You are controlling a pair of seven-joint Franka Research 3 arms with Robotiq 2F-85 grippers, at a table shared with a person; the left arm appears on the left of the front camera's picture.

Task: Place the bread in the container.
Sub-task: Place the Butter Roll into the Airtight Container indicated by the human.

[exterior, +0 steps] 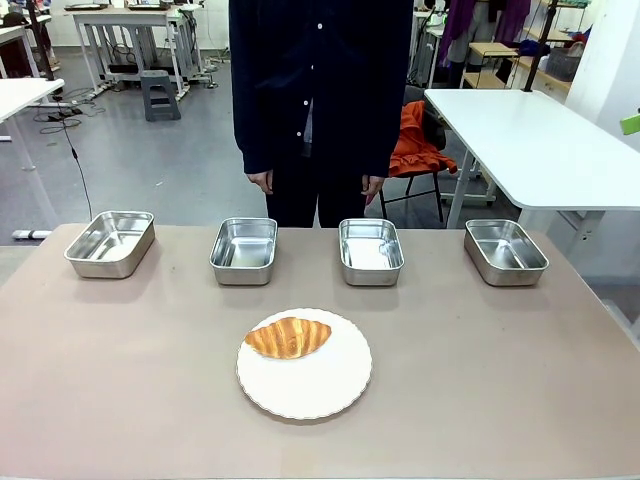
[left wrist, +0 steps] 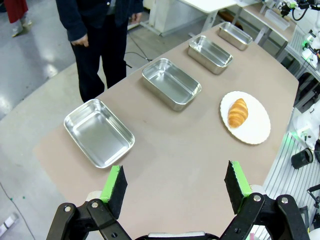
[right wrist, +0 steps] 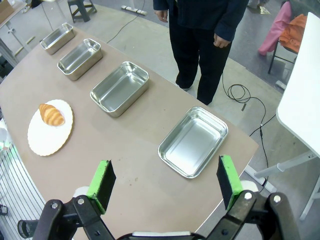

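The brown surface (exterior: 120, 400) spans the whole near field. A person (exterior: 320, 90) in dark clothes stands at its far edge, arms hanging down. The left claw (left wrist: 175, 175) hangs high above the surface's left end and the right claw (right wrist: 164, 170) above its right end. Both have their green-padded fingers spread wide apart with nothing between them. Four stainless-steel pans (exterior: 244, 250) sit in a row along the far side, all bare inside and well apart from each other. I cannot tell which one is meant to receive the bread. Nearer, around the middle, lies a round white plate (exterior: 320, 385), and the croissant (exterior: 288, 337) rests on its far-left part, lengthwise left to right. It will likely be light, flaky and easily crushed, so a gentle pinch across its thick middle seems better than gripping the thin tips.
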